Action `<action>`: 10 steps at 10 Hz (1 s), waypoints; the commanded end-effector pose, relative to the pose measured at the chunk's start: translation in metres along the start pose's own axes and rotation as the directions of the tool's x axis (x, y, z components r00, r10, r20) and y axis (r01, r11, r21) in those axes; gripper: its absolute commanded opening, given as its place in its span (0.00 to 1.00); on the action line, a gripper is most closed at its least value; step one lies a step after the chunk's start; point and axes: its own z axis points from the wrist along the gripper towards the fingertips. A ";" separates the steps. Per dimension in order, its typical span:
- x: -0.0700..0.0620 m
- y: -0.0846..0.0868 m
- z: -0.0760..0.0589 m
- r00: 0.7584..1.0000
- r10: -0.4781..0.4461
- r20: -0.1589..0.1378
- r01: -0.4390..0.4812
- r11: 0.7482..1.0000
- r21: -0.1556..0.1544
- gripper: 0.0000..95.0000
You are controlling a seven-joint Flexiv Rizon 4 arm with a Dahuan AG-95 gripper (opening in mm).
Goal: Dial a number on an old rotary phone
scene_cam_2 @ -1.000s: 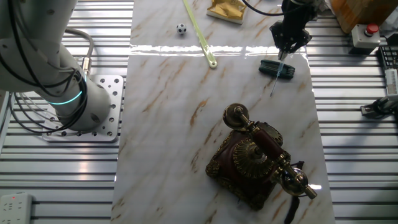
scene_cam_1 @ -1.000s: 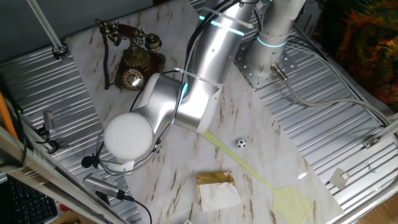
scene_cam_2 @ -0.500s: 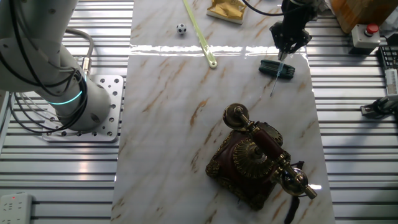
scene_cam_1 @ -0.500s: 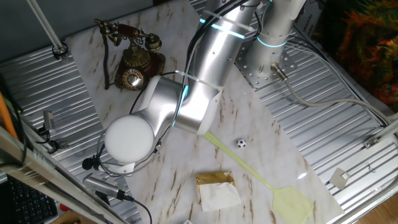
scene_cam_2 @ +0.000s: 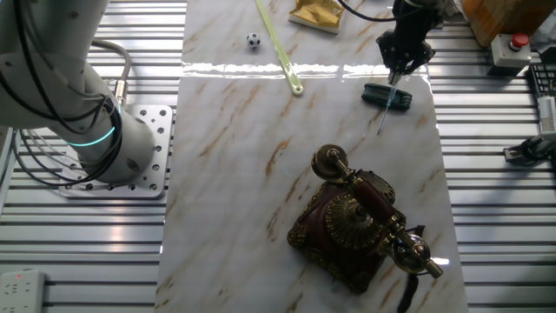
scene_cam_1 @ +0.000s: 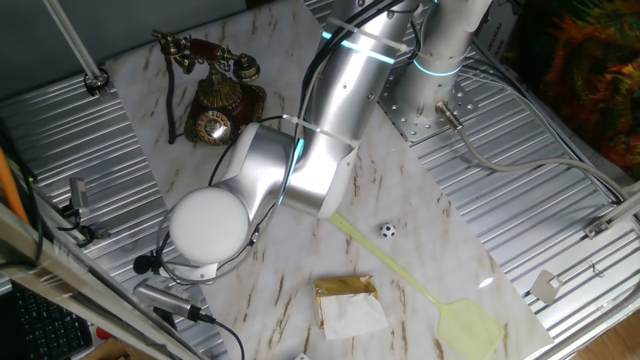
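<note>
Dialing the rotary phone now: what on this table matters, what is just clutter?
Job:
dark brown and brass rotary phone
hand, holding a thin stick

Lying about:
pale green plastic fly swatter
tiny soccer ball
gold packet
dark green ribbed bundle

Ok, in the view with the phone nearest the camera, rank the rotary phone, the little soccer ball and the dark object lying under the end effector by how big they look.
1. The rotary phone, by far the largest, though it also sits nearest the camera.
2. The dark object below the end effector.
3. The soccer ball, smallest.
</note>
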 end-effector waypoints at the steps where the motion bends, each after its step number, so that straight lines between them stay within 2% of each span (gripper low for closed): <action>1: 0.000 0.000 0.000 1.000 -0.012 -0.001 0.012 1.000 0.001 0.00; 2: 0.000 0.000 0.000 1.000 -0.018 0.000 0.018 1.000 0.002 0.20; 6: 0.001 0.000 0.000 1.000 -0.027 0.008 0.026 1.000 0.005 0.20; 10: 0.003 -0.002 0.000 0.999 -0.035 0.002 0.035 0.999 0.008 0.20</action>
